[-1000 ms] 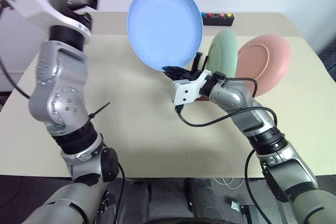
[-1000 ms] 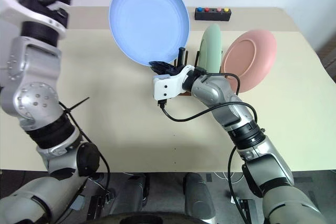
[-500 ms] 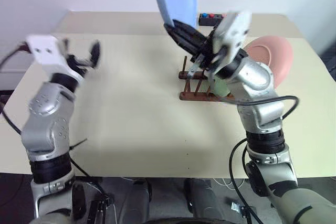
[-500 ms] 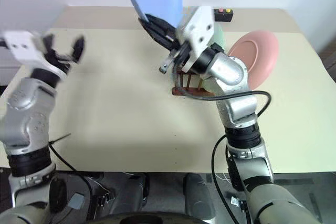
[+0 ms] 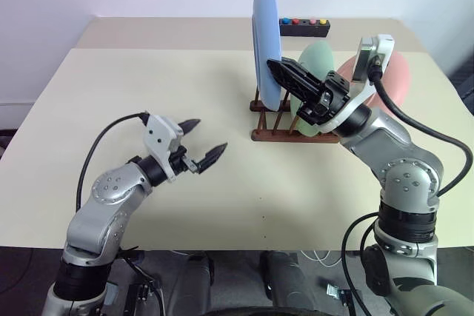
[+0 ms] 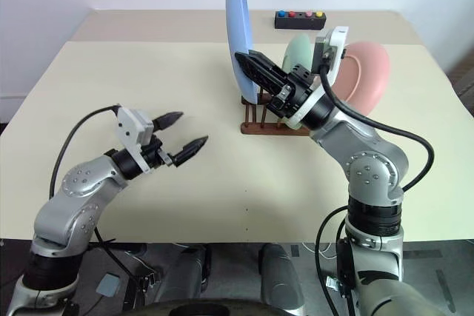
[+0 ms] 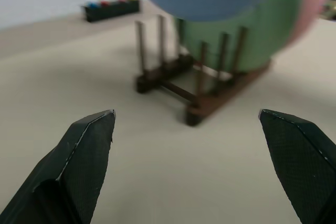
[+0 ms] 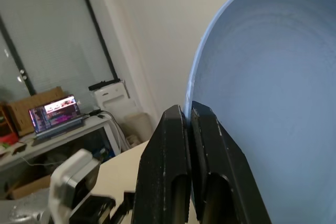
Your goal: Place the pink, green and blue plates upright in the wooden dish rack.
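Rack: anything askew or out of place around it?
Nothing stands out. The green plate and pink plate stand in the rack, both leaning away from the blue one. The blue plate is upright at the rack's open end, its rim pinched in the right gripper. Whether it sits between the pegs yet, I cannot tell.

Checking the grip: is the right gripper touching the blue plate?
Touching. The right wrist view shows the right gripper pinched shut on the blue plate's rim.
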